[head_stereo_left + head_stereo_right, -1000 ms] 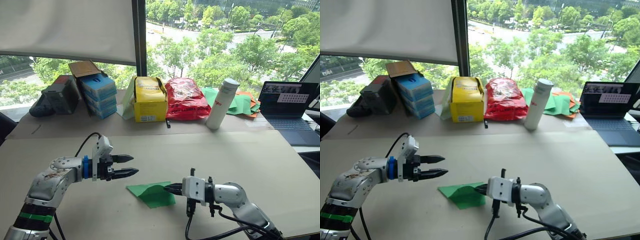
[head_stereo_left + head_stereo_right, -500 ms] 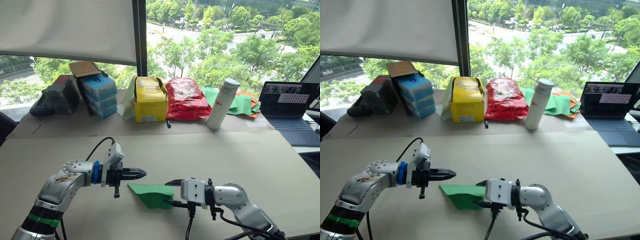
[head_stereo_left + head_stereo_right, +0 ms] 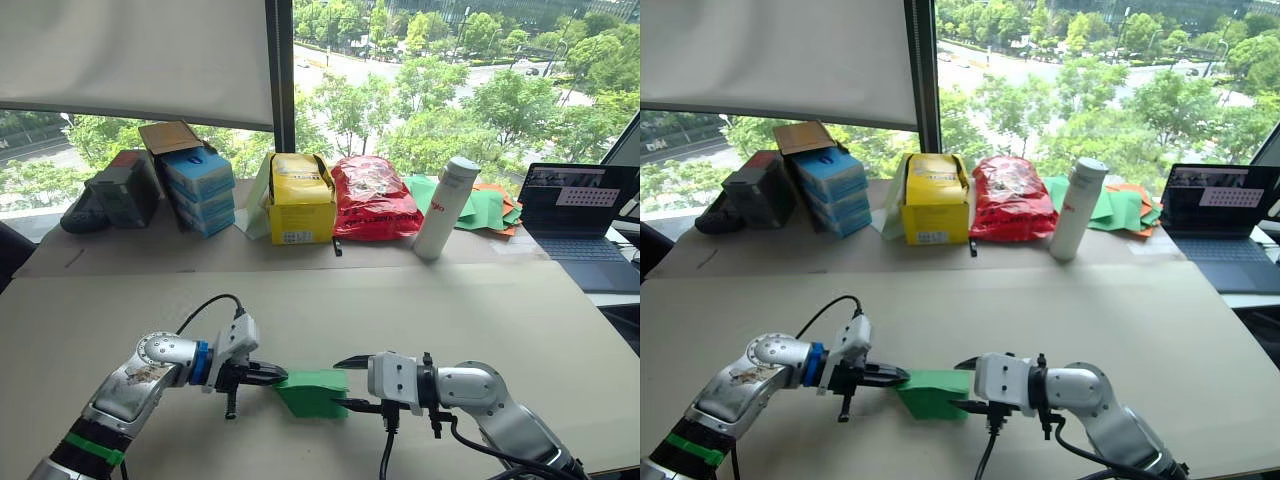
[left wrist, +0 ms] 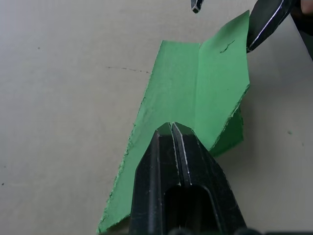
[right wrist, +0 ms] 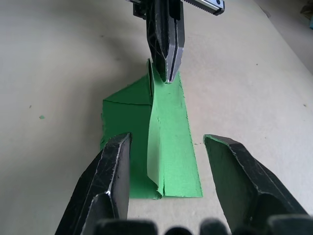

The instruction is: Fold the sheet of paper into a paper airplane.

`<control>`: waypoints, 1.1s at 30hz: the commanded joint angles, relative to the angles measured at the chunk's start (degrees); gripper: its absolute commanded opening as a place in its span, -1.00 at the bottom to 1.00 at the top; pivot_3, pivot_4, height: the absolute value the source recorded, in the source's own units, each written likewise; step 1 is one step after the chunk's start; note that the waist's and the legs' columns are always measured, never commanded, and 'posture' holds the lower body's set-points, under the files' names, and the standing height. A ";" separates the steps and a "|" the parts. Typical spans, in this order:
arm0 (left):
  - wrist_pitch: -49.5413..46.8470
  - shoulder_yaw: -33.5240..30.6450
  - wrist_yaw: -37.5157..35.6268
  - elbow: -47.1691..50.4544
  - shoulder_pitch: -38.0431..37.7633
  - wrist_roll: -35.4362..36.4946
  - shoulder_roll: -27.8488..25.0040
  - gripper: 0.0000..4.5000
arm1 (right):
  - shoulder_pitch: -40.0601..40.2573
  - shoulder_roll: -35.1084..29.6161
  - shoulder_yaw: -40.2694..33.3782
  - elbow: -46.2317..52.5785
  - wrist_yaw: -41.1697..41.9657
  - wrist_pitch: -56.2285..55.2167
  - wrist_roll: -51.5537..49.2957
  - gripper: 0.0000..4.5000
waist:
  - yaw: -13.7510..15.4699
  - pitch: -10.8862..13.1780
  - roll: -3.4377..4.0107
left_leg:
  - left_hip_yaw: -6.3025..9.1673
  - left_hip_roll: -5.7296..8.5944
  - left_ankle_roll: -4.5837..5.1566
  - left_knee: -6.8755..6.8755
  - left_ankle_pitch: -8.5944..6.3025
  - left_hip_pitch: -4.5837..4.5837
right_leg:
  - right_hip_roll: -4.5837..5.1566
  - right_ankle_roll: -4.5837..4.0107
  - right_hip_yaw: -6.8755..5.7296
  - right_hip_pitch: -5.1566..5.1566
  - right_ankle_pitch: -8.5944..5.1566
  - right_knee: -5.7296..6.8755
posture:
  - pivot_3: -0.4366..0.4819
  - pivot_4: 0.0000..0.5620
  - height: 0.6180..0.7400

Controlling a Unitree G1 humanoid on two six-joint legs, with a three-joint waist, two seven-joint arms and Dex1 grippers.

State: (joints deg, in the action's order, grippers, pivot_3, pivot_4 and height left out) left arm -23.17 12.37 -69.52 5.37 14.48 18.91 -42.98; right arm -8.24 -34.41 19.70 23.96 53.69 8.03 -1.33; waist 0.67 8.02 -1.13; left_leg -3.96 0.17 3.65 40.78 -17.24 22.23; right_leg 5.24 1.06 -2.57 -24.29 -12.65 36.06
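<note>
2 grippers at the sheet of paper (image 3: 312,392), one on each side. left gripper (image 3: 276,376) has its fingers pressed together, tips on the sheet's left end; the left wrist view puts the tips on the upper layer beside the centre crease. whether paper is pinched between them or just pressed flat, can't tell. right gripper (image 5: 166,161) is spread wide, fingers (image 5: 108,181) apart on either side of the sheet's right end, one raised above the table and one low at the paper edge, not clamping it. in the right wrist view the raised middle fold runs between the 2 fingers toward the left gripper's tips.

sheet lies on the table (image 3: 420,300) near the front edge, folded into a wedge with a standing flap along the middle.

vs 1 s ago: left gripper was open and well clear to the left of the paper, now closed and on it. 0.5 s ago it was already closed, tip just short of the sheet. right gripper's fingers were together under the paper's right edge 1 s ago, since opened. sheet looks more compact and a bit shifted.

table is pale beige. along the back: blue boxes (image 3: 197,190), yellow box (image 3: 298,198), red bag (image 3: 372,198), white bottle (image 3: 444,208), pile of green and orange sheets (image 3: 488,208), laptop (image 3: 580,222) at right. window behind with trees and a road outside.
</note>
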 commanded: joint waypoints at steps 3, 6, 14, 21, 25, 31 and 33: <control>7.78 2.92 -0.16 -4.14 -0.09 -7.21 -1.12 -0.99 | -1.08 -0.06 -1.72 5.23 0.74 3.58 -4.03 0.16 | 0.03 0.00 0.00 | 0.00 0.00 0.01 0.01 -0.01 -0.01 | 0.02 0.00 -0.01 0.01 0.00 0.00 | -0.05 -0.47 1.00; 10.60 3.84 0.36 -6.49 0.07 -9.38 -0.49 -0.99 | -1.54 -0.55 -2.45 7.11 1.56 6.67 -6.64 0.16 | 0.07 -0.01 0.01 | 0.01 -0.01 0.10 0.00 -0.06 -0.10 | 0.04 0.00 0.00 0.08 0.00 0.00 | -0.05 -0.47 1.00; 10.93 4.00 0.68 -5.90 -0.05 -9.07 0.68 -0.99 | -1.40 -4.34 0.63 5.77 3.70 4.03 -3.99 0.16 | 0.20 -0.03 0.04 | 0.01 -0.01 0.24 0.00 -0.14 -0.21 | 0.13 0.01 -0.01 0.18 0.00 0.01 | -0.05 -0.47 1.00; 11.40 4.01 0.80 -6.73 0.61 -9.61 0.75 -0.99 | -2.03 -3.83 2.29 2.89 2.90 0.14 -0.77 0.16 | 0.17 -0.04 0.04 | 0.00 0.00 0.23 0.01 -0.14 -0.21 | 0.08 0.01 -0.02 0.18 0.01 0.02 | -0.05 -0.47 1.00; 11.14 3.94 0.88 -5.81 -0.05 -9.49 0.55 -0.99 | -2.35 -2.81 3.27 0.95 2.27 -1.48 0.97 0.16 | 0.19 -0.04 0.04 | 0.00 0.00 0.23 0.01 -0.13 -0.21 | 0.07 0.01 -0.02 0.18 0.01 0.02 | -0.05 -0.47 1.00; 10.88 3.76 1.00 -5.06 -0.58 -9.41 0.22 -0.99 | -2.77 -1.52 3.66 -0.83 1.57 -2.99 2.24 0.16 | 0.17 -0.04 0.04 | 0.00 0.00 0.23 0.01 -0.13 -0.21 | 0.07 0.02 -0.02 0.18 0.00 0.02 | -0.05 -0.47 1.00; 10.79 3.61 1.00 -4.82 -0.75 -9.36 0.02 -1.00 | -2.80 -1.28 3.68 -1.10 1.54 -3.15 2.48 0.05 | 0.16 -0.04 0.04 | 0.00 -0.01 0.22 0.01 -0.13 -0.21 | 0.07 0.02 -0.02 0.18 0.00 0.02 | -0.05 -0.47 1.00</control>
State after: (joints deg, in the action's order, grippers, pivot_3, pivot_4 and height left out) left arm -11.02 14.42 -69.09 1.81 15.27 12.29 -42.27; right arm -10.35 -36.03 23.90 22.02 55.77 6.78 1.04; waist 0.83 7.99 -1.09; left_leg -3.96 0.16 3.87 40.79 -17.37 22.02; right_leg 5.31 1.08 -2.59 -24.11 -12.65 36.09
